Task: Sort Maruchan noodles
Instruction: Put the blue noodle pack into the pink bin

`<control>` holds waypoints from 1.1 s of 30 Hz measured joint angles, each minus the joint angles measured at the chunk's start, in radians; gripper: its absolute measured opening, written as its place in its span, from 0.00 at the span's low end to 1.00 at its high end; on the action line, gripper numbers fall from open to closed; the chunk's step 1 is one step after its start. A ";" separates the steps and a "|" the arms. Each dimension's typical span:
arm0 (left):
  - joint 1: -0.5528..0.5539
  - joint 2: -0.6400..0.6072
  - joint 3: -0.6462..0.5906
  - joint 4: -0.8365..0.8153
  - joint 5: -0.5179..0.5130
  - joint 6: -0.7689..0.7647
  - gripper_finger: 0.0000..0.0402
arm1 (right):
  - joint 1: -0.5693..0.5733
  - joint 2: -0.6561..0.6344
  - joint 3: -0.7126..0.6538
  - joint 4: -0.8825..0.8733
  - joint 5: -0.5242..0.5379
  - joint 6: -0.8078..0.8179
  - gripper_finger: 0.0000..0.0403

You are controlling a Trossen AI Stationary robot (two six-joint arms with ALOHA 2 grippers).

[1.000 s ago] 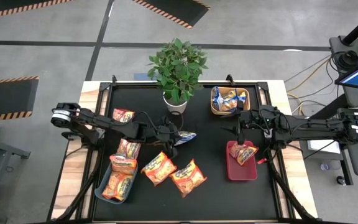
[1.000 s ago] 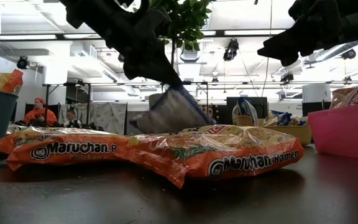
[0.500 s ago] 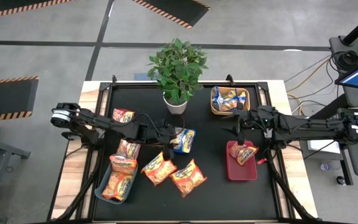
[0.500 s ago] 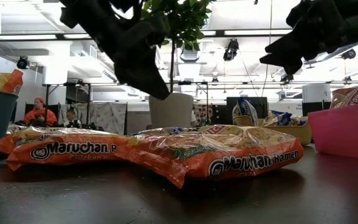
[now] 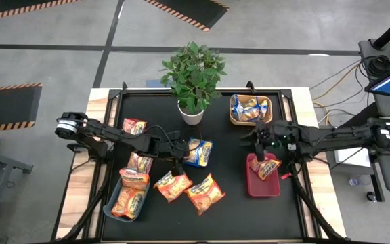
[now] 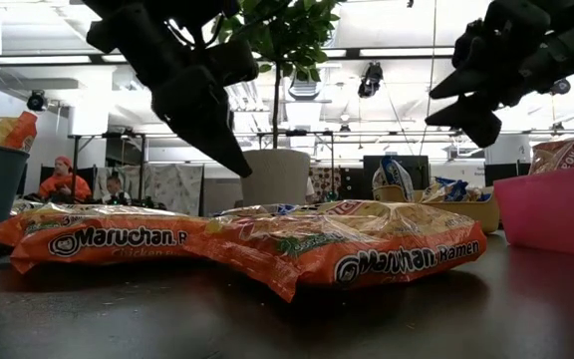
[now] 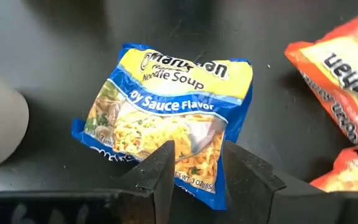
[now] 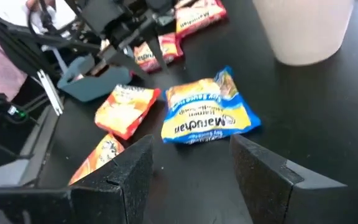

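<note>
A blue-and-yellow Maruchan packet [image 5: 199,152] lies flat on the black table beside the plant pot; the left wrist view shows it face up [image 7: 166,118]. My left gripper [image 5: 178,156] hangs open just left of and above it [image 7: 197,155], touching nothing. Two orange packets [image 5: 172,185] [image 5: 204,193] lie nearer the front edge. More packets fill a grey-blue bin [image 5: 114,203]. My right gripper [image 5: 259,140] is open [image 8: 191,168] above the table just behind the red bin [image 5: 252,186], which holds a packet [image 5: 266,166].
A potted plant [image 5: 192,112] stands at the far middle. A tan bin [image 5: 233,114] at the far right holds blue packets. Loose orange packets lie at the left [image 5: 135,125] [image 5: 141,161]. People sit in the room beyond the table [image 6: 63,179].
My left gripper has opened and let go of the blue packet, which has dropped from hanging under the fingers to lying flat on the table. The gripper has then drawn back toward the table's left and sunk a little. My right gripper has rolled about its own axis.
</note>
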 joint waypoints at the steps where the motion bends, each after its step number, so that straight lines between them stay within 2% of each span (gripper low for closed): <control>1: 0.000 -0.001 0.000 0.000 0.007 0.022 0.28 | 0.025 0.019 0.000 0.013 0.025 0.014 0.49; 5: 0.000 -0.006 0.000 -0.022 0.009 0.081 0.24 | 0.124 0.113 0.000 0.154 0.098 0.025 0.49; 10: 0.001 -0.025 -0.008 -0.030 0.009 0.150 0.20 | 0.179 0.224 0.024 0.322 0.117 0.017 0.49; 17: 0.001 -0.053 -0.069 0.029 0.009 0.169 0.19 | 0.178 0.347 0.133 0.320 0.118 0.044 0.49; 25: 0.000 -0.059 -0.189 0.254 0.067 0.165 0.18 | 0.166 0.463 0.336 0.091 0.120 0.042 0.49; 33: 0.000 -0.058 -0.268 0.433 0.094 0.130 0.18 | 0.092 0.600 0.513 -0.100 0.120 0.038 0.49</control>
